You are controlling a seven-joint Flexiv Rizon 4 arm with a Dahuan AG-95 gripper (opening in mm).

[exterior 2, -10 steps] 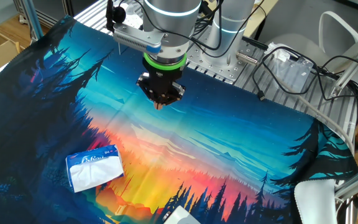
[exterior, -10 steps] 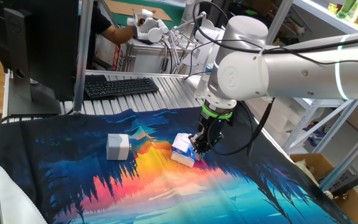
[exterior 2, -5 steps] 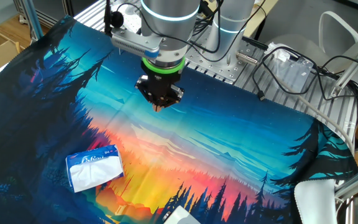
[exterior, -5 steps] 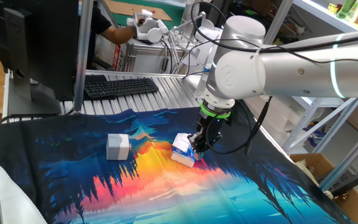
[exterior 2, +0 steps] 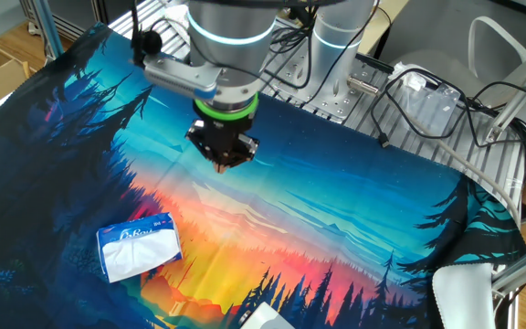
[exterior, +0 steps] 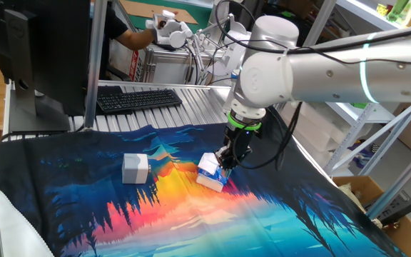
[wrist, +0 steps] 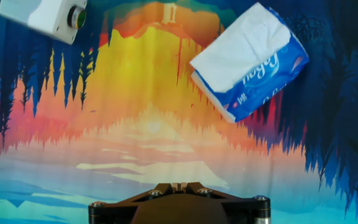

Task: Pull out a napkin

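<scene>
Above the counter (exterior 2: 354,219), which is draped in a printed cloth of blue, orange and red forest scenery, the silver robot arm's black two-finger gripper (exterior 2: 224,163) hangs with its tips drawn together and nothing between them. From the gripper, in the other fixed view, the blue-and-white soft tissue pack (exterior 2: 139,248) lies flat on the cloth toward 7 o'clock, well apart. White napkin paper (wrist: 238,46) shows across the pack's top face in the hand view, at 1 o'clock from the gripper; whether any sheet stands out of the pack cannot be told. A grey-white plastic cube (exterior: 135,168) sits on the cloth at 9 o'clock from the pack in one fixed view, near but apart.
</scene>
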